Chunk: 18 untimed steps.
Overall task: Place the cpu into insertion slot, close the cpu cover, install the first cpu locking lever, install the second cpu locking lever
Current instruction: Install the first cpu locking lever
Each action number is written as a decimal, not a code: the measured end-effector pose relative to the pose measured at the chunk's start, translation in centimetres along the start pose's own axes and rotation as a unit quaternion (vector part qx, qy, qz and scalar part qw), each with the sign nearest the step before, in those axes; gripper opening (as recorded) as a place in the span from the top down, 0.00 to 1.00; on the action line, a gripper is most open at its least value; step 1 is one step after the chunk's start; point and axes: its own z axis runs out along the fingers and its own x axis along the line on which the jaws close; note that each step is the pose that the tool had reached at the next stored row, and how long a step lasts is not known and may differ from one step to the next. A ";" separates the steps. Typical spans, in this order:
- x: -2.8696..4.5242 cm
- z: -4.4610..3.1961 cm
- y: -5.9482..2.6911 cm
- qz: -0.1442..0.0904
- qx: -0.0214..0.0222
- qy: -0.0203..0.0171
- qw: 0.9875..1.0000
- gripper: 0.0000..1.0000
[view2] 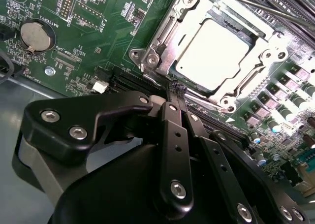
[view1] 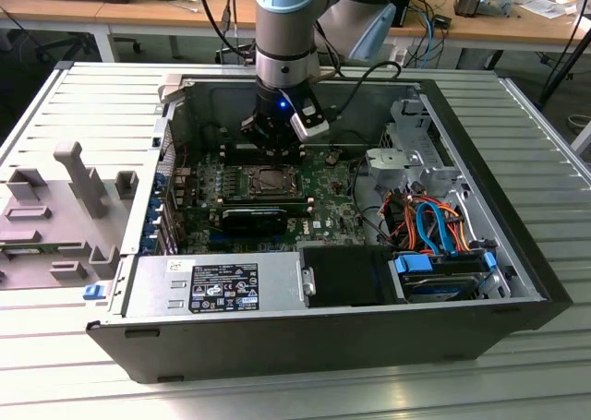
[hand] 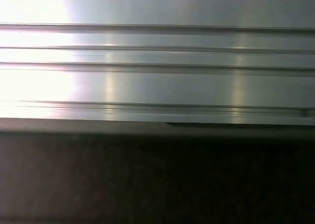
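In the exterior view my gripper [view1: 275, 148] hangs inside the open computer case, just behind the insertion slot [view1: 268, 180] on the green motherboard [view1: 332, 208]. In the second wrist view the cpu [view2: 216, 54] lies flat in the slot, its dull silver top showing through the window of the cpu cover [view2: 165, 32], which is down around it. My black fingers [view2: 170, 135] are pressed together, and the gripper [view2: 177, 88] is shut, its tips at the socket frame's near edge. I cannot tell whether they pinch anything. A thin metal rod [view2: 261, 7] runs along the socket's far side.
A coin battery [view2: 35, 35] sits on the board beside the socket. A black module [view1: 254, 219] lies in front of the socket. Orange and blue cables [view1: 429, 222] and a blue drive caddy [view1: 434, 272] occupy the exterior view's right. The ribbed metal table [hand: 157, 51] carries grey fixtures [view1: 74, 180].
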 end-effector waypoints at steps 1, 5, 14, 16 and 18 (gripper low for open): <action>-0.01 0.01 -0.03 0.000 0.000 0.000 1.000 0.89; 0.00 0.02 -0.36 0.000 0.000 0.000 1.000 0.89; -0.63 0.17 -0.32 -0.003 0.000 0.000 1.000 0.89; -0.77 0.19 -0.25 -0.005 0.000 0.000 1.000 0.89; -0.80 0.23 -0.14 -0.006 -0.001 0.000 1.000 0.89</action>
